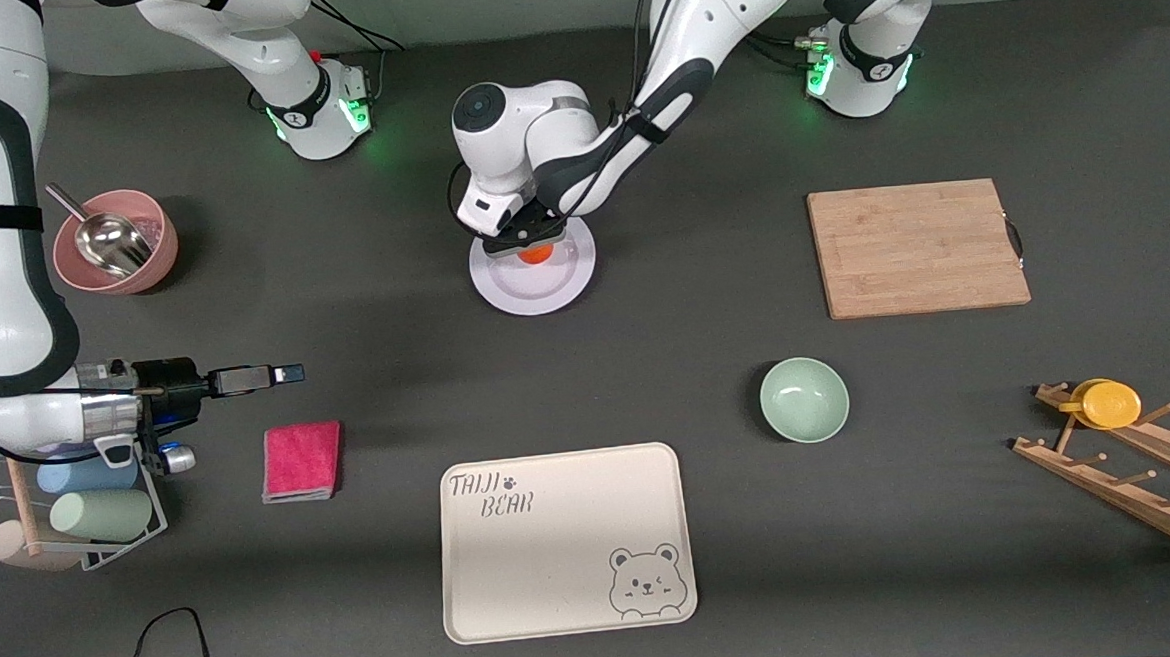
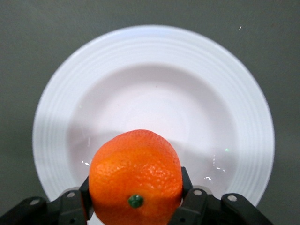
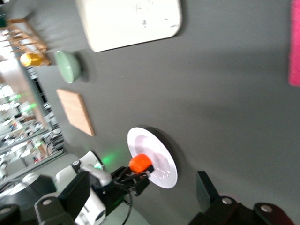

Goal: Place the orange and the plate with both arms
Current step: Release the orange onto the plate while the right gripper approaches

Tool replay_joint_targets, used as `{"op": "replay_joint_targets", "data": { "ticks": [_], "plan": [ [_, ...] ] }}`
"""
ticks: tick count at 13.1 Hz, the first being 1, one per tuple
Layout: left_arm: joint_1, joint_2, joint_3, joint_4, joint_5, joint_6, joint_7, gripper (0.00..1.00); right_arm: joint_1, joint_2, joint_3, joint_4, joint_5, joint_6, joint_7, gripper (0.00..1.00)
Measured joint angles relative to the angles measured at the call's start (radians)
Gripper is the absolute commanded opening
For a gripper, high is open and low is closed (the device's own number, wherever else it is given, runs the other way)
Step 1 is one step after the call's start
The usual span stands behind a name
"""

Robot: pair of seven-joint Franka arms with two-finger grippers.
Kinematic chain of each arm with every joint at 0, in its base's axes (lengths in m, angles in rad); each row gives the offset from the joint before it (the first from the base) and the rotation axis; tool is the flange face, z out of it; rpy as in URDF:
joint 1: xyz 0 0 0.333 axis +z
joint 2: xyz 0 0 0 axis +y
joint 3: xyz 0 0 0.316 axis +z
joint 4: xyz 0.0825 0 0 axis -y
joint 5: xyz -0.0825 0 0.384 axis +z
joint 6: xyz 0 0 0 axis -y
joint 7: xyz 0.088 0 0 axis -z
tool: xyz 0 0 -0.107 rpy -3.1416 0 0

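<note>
The pale plate (image 1: 543, 283) lies on the dark table, near the middle, closer to the robots' bases than the bear tray. My left gripper (image 1: 532, 243) is shut on the orange (image 1: 537, 255) and holds it low over the plate. In the left wrist view the orange (image 2: 136, 180) sits between the black fingers (image 2: 190, 185) with its green stem spot showing, above the plate (image 2: 154, 84). My right gripper (image 1: 292, 373) is open and empty, moving over the table toward the right arm's end; its finger (image 3: 205, 187) shows in the right wrist view.
A cream bear tray (image 1: 566, 540) lies nearest the front camera, beside a mint bowl (image 1: 804, 399). A cutting board (image 1: 916, 247) and a wooden rack with a yellow cup (image 1: 1110, 403) are toward the left arm's end. A pink cloth (image 1: 302, 460), a pink bowl with scoop (image 1: 115, 243) and a cup rack (image 1: 94, 509) are toward the right arm's end.
</note>
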Motion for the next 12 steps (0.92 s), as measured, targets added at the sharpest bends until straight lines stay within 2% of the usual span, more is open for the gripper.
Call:
{"op": "replay_joint_targets", "data": {
  "ticks": [1,2,6,9,10,11,12],
  "plan": [
    [-0.014,0.011,0.014,0.0,0.001,0.013,-0.001,0.52,-0.003,0.004,-0.002,-0.022,0.025,0.003,-0.048,1.0],
    [-0.026,0.021,0.027,0.001,0.001,0.027,-0.001,0.52,-0.006,0.008,-0.012,-0.067,0.087,0.017,-0.109,1.0],
    [-0.034,0.029,0.034,0.007,0.009,0.035,-0.001,0.52,-0.007,0.015,-0.028,-0.198,0.264,0.045,-0.301,1.0],
    [-0.035,0.029,0.035,0.011,0.03,0.035,-0.001,0.57,-0.007,0.016,-0.031,-0.312,0.414,0.087,-0.456,1.0],
    [-0.036,0.03,0.036,0.011,0.035,0.035,-0.001,0.83,-0.007,0.015,-0.031,-0.336,0.433,0.099,-0.488,1.0],
    [-0.036,0.03,0.036,0.011,0.038,0.035,-0.001,1.0,-0.007,0.015,-0.031,-0.352,0.444,0.105,-0.506,1.0],
    [-0.036,0.03,0.037,0.011,0.04,0.035,-0.001,1.0,-0.006,0.015,-0.031,-0.366,0.458,0.114,-0.522,1.0]
  ]
}}
